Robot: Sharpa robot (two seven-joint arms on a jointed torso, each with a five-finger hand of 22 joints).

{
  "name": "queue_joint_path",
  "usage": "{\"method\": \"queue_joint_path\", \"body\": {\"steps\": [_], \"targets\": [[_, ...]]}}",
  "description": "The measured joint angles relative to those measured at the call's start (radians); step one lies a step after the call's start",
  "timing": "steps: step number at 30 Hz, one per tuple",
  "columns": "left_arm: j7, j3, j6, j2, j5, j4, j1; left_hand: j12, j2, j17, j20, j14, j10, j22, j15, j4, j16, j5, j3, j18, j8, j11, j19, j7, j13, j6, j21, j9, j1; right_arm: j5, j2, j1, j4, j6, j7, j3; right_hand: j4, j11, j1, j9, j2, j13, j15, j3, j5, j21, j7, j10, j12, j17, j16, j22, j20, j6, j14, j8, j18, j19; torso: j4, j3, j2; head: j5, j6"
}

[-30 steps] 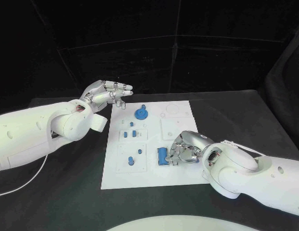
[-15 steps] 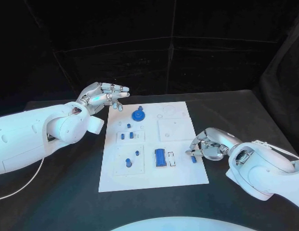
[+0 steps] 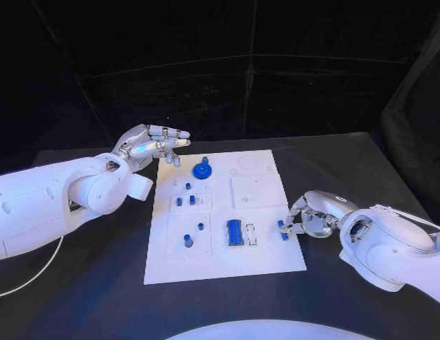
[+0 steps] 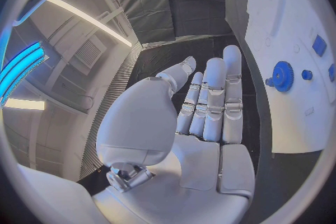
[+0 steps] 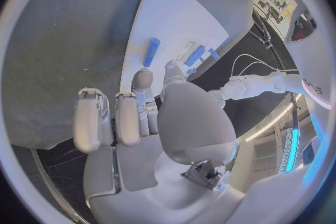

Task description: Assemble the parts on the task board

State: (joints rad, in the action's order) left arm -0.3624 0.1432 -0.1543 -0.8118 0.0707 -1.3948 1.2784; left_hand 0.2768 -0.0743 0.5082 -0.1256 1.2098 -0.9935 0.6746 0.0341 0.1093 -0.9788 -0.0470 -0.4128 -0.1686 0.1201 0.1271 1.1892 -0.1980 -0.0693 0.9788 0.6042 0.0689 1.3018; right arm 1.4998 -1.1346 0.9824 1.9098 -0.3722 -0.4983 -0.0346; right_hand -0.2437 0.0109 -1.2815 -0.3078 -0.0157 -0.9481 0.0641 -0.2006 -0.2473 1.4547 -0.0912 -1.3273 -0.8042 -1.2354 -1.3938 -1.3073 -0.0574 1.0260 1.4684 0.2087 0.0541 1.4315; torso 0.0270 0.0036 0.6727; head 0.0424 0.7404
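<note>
The white task board (image 3: 261, 256) lies in the middle of the black table. On it are a blue gear (image 3: 205, 168), a blue block (image 3: 236, 231) and several small blue pieces (image 3: 186, 200). My right hand (image 3: 317, 212) is at the board's right edge with its fingers partly curled. A small blue pin (image 3: 281, 227) lies flat on the board just off its fingertips. In the right wrist view the pin (image 5: 151, 51) is apart from the fingertips (image 5: 143, 77). My left hand (image 3: 154, 144) hovers over the board's far left corner, fingers straight and holding nothing. The left wrist view also shows the gear (image 4: 283, 75).
Black table (image 3: 87, 283) surrounds the board on all sides, with dark curtains behind. A white cable (image 3: 15, 287) trails under my left arm. Several recessed outlines (image 3: 256, 190) mark the right half of the board.
The camera has shifted. My right hand has moved from the blue block out to the board's right edge, bringing the small blue pin, which now lies free. The left hand has barely moved.
</note>
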Motion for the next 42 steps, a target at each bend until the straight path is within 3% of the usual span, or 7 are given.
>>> {"method": "queue_joint_path", "body": {"steps": [10,22,42], "targets": [[0.000,0.001,0.001,-0.002,0.000,0.000,0.000,0.000,0.000,0.000,0.000,0.000,0.000,0.000,0.000,0.000,0.000,0.000,0.000,0.000,0.000,0.000,0.000,0.000,0.000,0.000,0.000,0.000,0.000,0.056,0.050,-0.001,-0.041,0.081,-0.033,0.000,0.000,-0.004,0.000,0.000,0.000,-0.003,0.000,-0.005,0.001,0.000,0.004,-0.004,0.000,0.002,0.004,0.000,0.000,0.010,0.000,0.004,0.000,0.000,-0.0011,-0.0008,0.001,-0.002,0.005],[0.000,0.002,0.002,-0.003,0.000,0.000,0.000,0.000,0.000,0.000,0.000,0.000,0.000,0.000,0.000,0.000,0.000,0.000,0.000,0.000,0.000,0.000,0.000,0.000,0.000,0.000,0.000,0.000,0.000,0.130,0.088,0.002,-0.061,0.115,-0.047,0.003,0.006,-0.004,-0.037,-0.004,0.014,-0.007,0.000,-0.011,-0.012,0.000,0.007,-0.004,0.000,0.002,0.004,0.000,0.000,0.016,0.000,0.017,0.000,0.000,-0.0006,-0.0011,0.001,-0.003,0.009],[0.002,0.002,0.004,-0.005,0.000,0.000,0.000,0.000,0.000,0.000,0.000,0.000,0.000,0.000,0.000,0.000,0.000,0.000,0.000,0.000,0.000,0.000,0.000,0.000,0.000,0.000,0.000,0.000,0.000,0.231,0.142,0.005,-0.075,0.180,-0.054,0.007,0.051,-0.004,-0.106,-0.007,0.024,-0.006,0.000,-0.001,-0.004,0.000,0.007,-0.004,0.008,0.007,0.009,0.000,0.004,0.026,0.000,0.018,0.000,-0.004,0.0005,-0.0019,-0.001,0.001,0.013]]}}
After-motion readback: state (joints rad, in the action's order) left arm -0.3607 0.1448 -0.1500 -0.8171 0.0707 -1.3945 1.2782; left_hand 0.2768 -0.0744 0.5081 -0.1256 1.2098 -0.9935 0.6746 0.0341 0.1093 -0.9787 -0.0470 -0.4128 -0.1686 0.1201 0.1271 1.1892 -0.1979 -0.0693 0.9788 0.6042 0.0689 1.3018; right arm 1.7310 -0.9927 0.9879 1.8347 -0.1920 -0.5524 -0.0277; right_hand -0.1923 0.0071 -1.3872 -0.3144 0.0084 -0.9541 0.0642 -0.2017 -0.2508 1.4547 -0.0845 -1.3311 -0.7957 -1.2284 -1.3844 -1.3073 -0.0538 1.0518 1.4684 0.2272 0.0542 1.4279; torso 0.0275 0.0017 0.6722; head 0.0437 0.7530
